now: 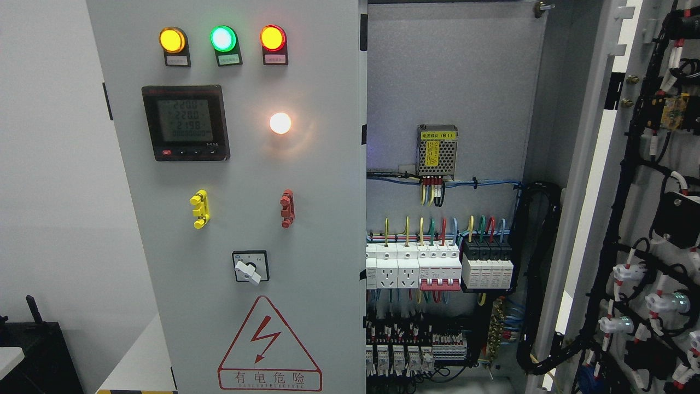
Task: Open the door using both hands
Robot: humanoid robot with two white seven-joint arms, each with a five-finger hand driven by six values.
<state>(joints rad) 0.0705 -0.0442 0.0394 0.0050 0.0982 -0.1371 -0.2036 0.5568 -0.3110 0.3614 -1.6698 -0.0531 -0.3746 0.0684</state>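
I am looking at a tall grey electrical cabinet [448,109] in a room with a plain white wall [49,164] on the left. Low in the left corner sits a black box [38,355].

The left door [306,191] of the cabinet is closed. On it are three round lights [222,39] near the top: yellow, green and red. Below them is a black meter [186,122] with numbers, and a small white light [280,123] glows beside it. Lower down are a yellow handle [200,209], a red handle [287,208], a turning switch [250,266] and a red warning triangle [269,345].

The right door [645,219] is swung wide open at the far right, with black cables on its inner side. Inside the cabinet I see a small metal box [437,145], a row of white breakers [437,265] and many coloured wires [437,227].

I cannot see either of my hands, so I cannot tell how my fingers are.
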